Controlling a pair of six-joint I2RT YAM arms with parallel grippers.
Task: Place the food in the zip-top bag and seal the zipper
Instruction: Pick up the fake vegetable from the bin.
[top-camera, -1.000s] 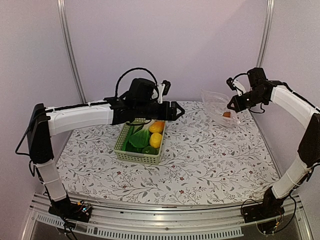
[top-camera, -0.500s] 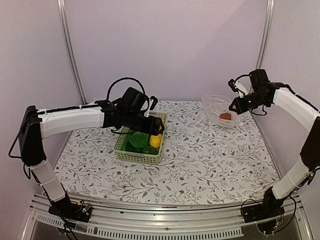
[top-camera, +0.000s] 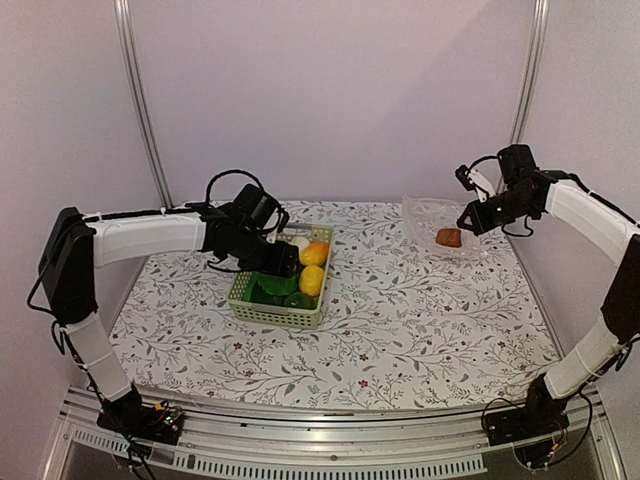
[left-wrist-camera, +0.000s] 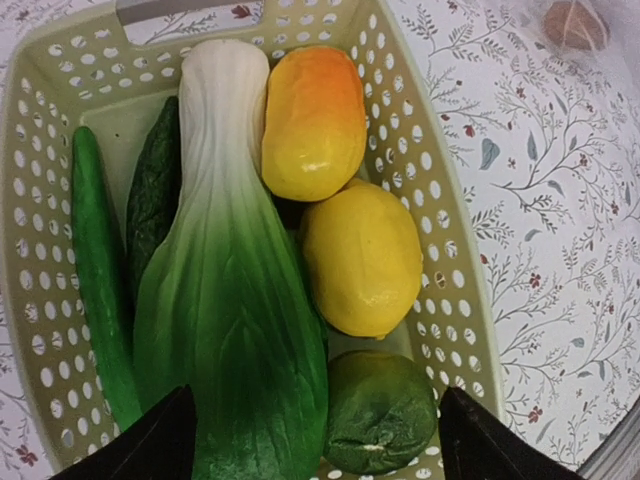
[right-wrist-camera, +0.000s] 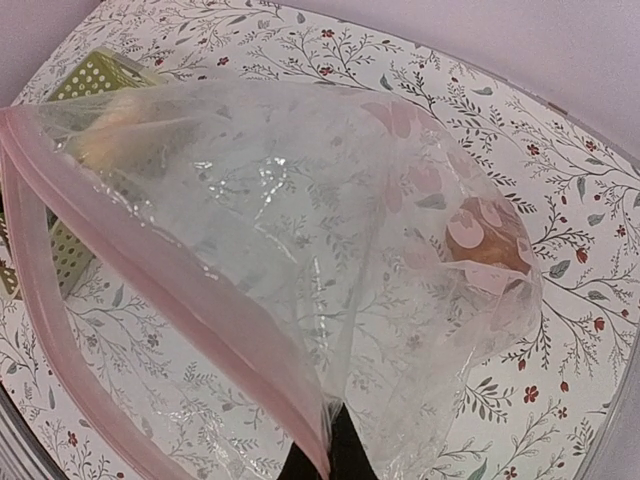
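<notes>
The pale green basket (top-camera: 262, 310) (left-wrist-camera: 430, 240) holds a bok choy (left-wrist-camera: 225, 300), an orange-yellow pepper (left-wrist-camera: 312, 120), a yellow lemon (left-wrist-camera: 362, 255), a dark green lump (left-wrist-camera: 380, 410) and green cucumbers (left-wrist-camera: 95, 280). My left gripper (top-camera: 285, 262) (left-wrist-camera: 312, 445) hangs open just above this food, fingers wide apart. The clear zip-top bag (top-camera: 430, 215) (right-wrist-camera: 330, 230) lies at the far right with a brown piece (top-camera: 449, 237) (right-wrist-camera: 490, 240) inside. My right gripper (top-camera: 470, 222) (right-wrist-camera: 325, 455) is shut on the bag's edge beside the pink zipper strip (right-wrist-camera: 150, 280).
The floral tablecloth (top-camera: 400, 320) covers the table. The back wall and two metal poles (top-camera: 140, 100) stand behind. The table's right edge (top-camera: 535, 300) is close to the bag.
My left gripper has drawn back left and dropped over the basket. The right gripper has hardly moved and still holds the bag.
</notes>
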